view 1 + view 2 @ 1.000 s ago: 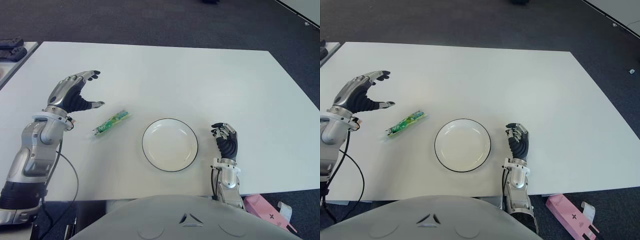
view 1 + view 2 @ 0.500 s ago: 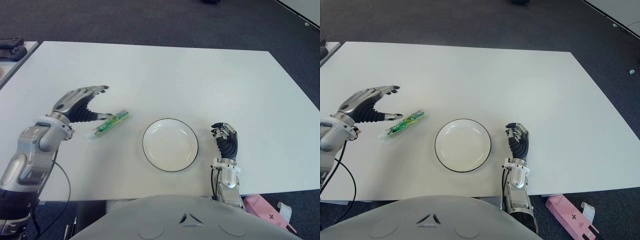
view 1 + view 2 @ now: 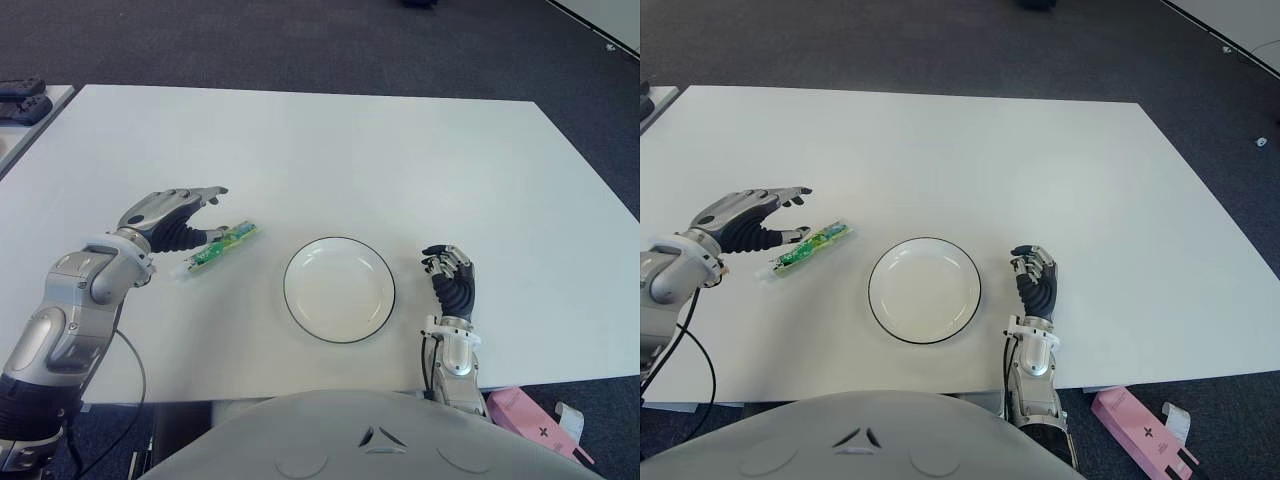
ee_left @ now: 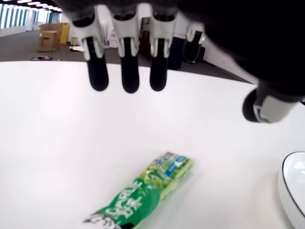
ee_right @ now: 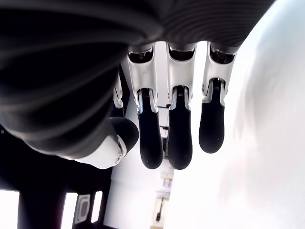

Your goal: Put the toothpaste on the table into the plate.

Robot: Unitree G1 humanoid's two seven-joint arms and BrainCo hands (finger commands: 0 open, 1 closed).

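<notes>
Hovering spread and empty, left robot hand [image 3: 172,218] nears toothpaste [image 3: 220,246].

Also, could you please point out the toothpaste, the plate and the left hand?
toothpaste [image 3: 221,245], left eye view, tube's middle.
plate [image 3: 339,336], left eye view, near rim.
left hand [image 3: 172,218], left eye view, its middle.

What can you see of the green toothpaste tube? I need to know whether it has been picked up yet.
The green toothpaste tube is slim with printed lettering, lying flat and slanted on the white table, left of the black-rimmed white plate. The left hand hovers open beside it; its fingers show above the tube, not gripping it.
</notes>
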